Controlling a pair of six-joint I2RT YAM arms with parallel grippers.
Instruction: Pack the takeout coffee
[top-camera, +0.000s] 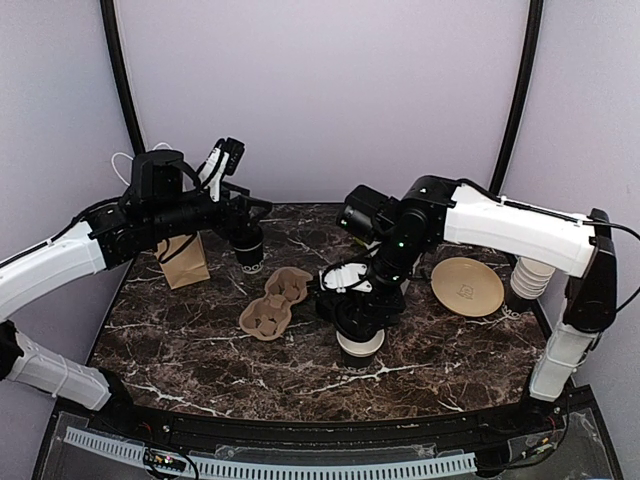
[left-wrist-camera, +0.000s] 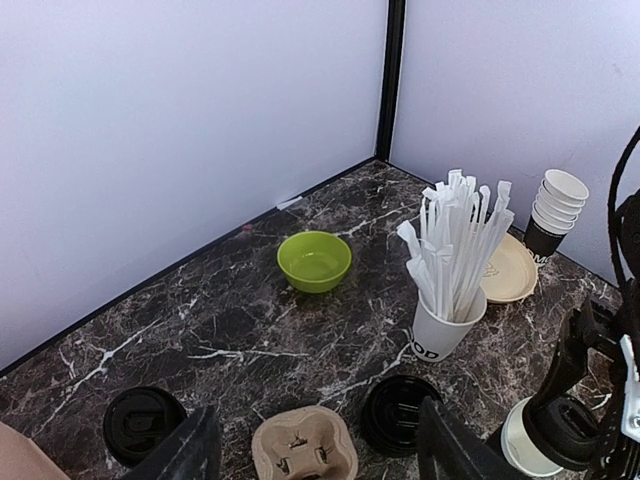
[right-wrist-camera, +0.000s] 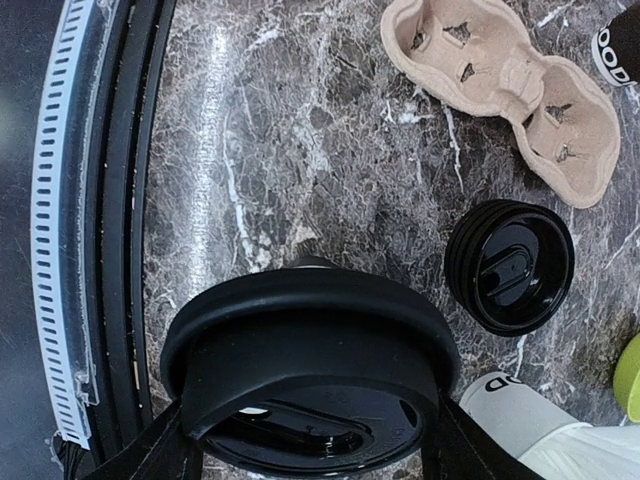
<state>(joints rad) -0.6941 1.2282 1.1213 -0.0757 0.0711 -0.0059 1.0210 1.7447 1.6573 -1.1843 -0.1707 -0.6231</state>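
While the left gripper (left-wrist-camera: 320, 452) hangs wide apart with nothing in it, the right gripper (right-wrist-camera: 310, 450) squeezes a black lid over the open cup (right-wrist-camera: 310, 335).
From above, that cup is at 4 o'clock from the brown cup tray (top-camera: 275, 302).

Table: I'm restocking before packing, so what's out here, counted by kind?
Green bowl: 1
Straw cup: 1
Cup carrier: 1
Paper bag: 1
Tan plate: 1
Cup stack: 1
Lid stack: 1
Lidded cup: 1
Open cup: 1
Held lid: 1
Total: 10
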